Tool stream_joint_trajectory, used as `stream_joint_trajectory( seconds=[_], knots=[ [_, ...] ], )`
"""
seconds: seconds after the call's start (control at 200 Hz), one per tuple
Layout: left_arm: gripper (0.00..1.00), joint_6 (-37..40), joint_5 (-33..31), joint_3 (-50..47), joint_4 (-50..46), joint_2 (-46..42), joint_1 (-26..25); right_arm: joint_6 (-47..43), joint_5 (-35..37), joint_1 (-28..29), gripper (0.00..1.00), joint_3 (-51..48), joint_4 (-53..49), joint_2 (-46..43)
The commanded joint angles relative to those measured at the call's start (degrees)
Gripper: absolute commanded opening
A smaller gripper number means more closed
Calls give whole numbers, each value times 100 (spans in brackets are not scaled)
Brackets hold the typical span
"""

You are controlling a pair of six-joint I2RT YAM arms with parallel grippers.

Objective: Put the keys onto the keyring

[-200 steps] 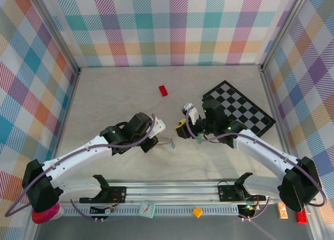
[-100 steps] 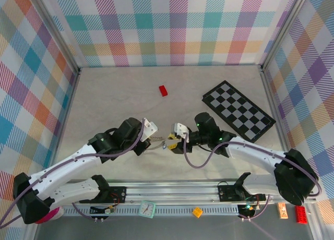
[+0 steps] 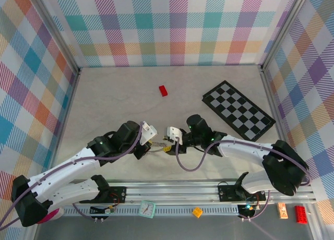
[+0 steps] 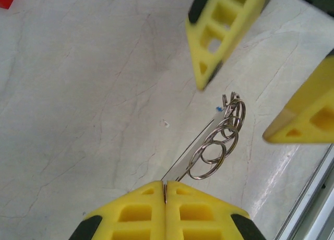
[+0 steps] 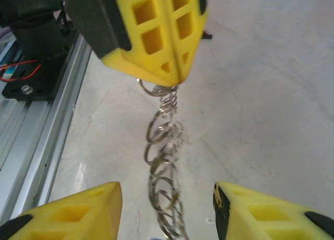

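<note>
Well above the table [image 3: 104, 99], the left claw [image 4: 165, 190] is seen with its two yellow fingers pressed together, clamped on the near end of the one keyring [image 4: 225, 130]. The keyring is drawn out from it as a string of overlapping silver loops. A tiny blue speck [image 4: 219, 108] is seen at the keyring's far end; whether it is a key cannot be told. One red brick [image 3: 164, 90] lies farther back, well apart. The right claw [image 5: 166, 203] is held with its fingers apart, one on each side of the keyring's far end. One chequered board [image 3: 238, 110] lies flat at the right.
</note>
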Motion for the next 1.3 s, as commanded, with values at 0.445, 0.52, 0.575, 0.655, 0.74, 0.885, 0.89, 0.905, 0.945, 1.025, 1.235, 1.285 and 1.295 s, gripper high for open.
stream_joint_trajectory(
  seconds=[0.445, 0.52, 0.575, 0.655, 0.74, 0.885, 0.89, 0.905, 0.945, 1.025, 1.235, 1.285, 1.295],
  knots=[
    [0, -684, -437, -433, 617, -412, -58, 19, -269, 914, 42, 214, -186, 112],
    [0, -724, -345, -491, 747, -444, -62, 61, -83, 1023, 43, 221, -93, 154],
    [0, -737, -222, -576, 889, -478, -58, 146, 89, 1055, 44, 208, 29, 198],
    [0, -725, 51, -772, 1249, -611, -54, 255, 386, 1056, 45, 154, 203, 227],
    [0, -652, 300, -1019, 1604, -812, -58, 248, 664, 1057, 46, 92, 305, 220],
    [0, -445, 355, -1214, 1793, -1053, -57, 318, 1197, 1060, 47, 117, 171, 130],
    [0, -442, 359, -1220, 1802, -1061, -55, 314, 1214, 1057, 47, 113, 165, 130],
    [0, -431, 376, -1244, 1808, -1087, -57, 304, 1248, 1058, 47, 121, 149, 119],
    [0, -421, 426, -1305, 1880, -1157, -61, 284, 1271, 1058, 48, 131, 103, 113],
    [0, -421, 534, -1428, 2042, -1265, -53, 299, 1040, 1055, 49, 176, 41, 128],
    [0, -577, 580, -1648, 2413, -1342, -56, 672, 529, 1090, 49, 179, 412, 300],
    [0, -627, 617, -1731, 2590, -1363, -59, 709, 423, 1104, 49, 179, 486, 332],
    [0, -635, 624, -1750, 2638, -1367, -57, 712, 410, 1102, 49, 179, 490, 337]
  ],
)
